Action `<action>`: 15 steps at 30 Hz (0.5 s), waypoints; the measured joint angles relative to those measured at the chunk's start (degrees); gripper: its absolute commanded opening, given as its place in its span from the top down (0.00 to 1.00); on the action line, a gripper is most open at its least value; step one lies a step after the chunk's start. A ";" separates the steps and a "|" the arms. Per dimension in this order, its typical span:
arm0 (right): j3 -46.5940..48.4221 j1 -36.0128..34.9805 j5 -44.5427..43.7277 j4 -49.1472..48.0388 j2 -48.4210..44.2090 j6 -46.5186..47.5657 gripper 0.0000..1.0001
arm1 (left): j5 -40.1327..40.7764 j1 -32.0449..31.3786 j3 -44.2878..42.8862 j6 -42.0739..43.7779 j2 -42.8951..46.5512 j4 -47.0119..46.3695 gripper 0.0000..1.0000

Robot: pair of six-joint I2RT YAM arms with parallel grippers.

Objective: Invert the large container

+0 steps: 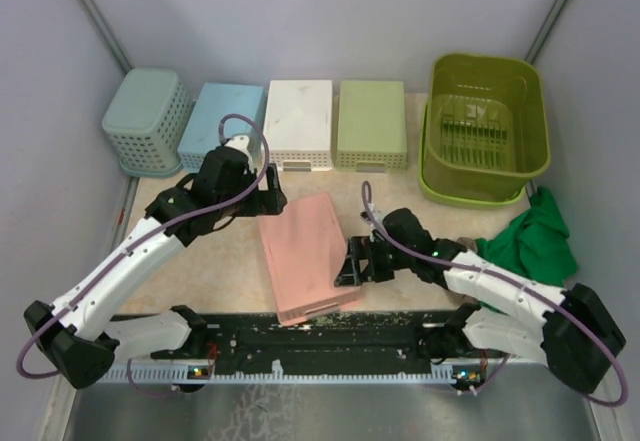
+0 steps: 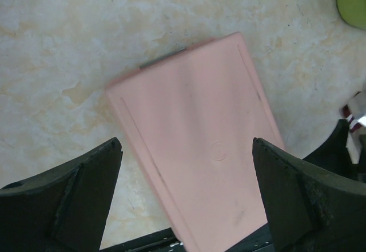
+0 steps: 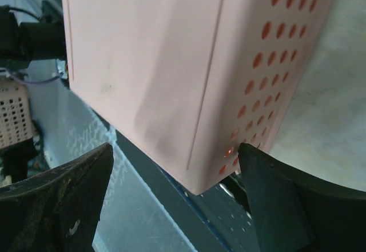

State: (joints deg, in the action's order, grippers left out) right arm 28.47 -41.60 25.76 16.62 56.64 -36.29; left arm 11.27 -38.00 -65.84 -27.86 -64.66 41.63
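While left gripper (image 1: 266,199) and right gripper (image 1: 352,261) gape empty, grip the large container (image 1: 532,111) by its rim, right at the right fingers (image 3: 280,206) (basket (image 1: 475,133) inside).

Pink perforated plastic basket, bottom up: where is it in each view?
Top external: the pink perforated plastic basket lies at centre, its near end reaching the black rail.
Left wrist: basket at centre, lying at a slant.
Right wrist: basket fills the upper centre, holed wall on its right.
Shared landmark: the marbled beige tabletop.
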 measured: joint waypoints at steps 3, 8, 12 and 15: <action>0.31 -3.85 2.14 -8.76 7.34 -2.71 0.10 | 0.39 0.20 0.00 -1.14 0.68 0.00 0.00; 3.56 -9.68 6.84 -23.82 20.20 -8.37 0.08 | 4.50 0.76 0.00 -3.13 1.31 1.03 0.00; 5.09 -9.55 5.51 -28.44 20.00 -9.49 0.06 | 6.80 1.90 0.00 -3.30 2.58 1.77 0.00; 4.48 -4.68 1.46 -27.93 16.24 -11.10 0.08 | 7.87 2.16 -0.02 -2.97 2.97 2.29 0.00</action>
State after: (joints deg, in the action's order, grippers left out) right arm 32.95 -46.28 27.22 -11.31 72.88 -47.40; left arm 19.14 -35.83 -65.87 -30.83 -61.69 43.92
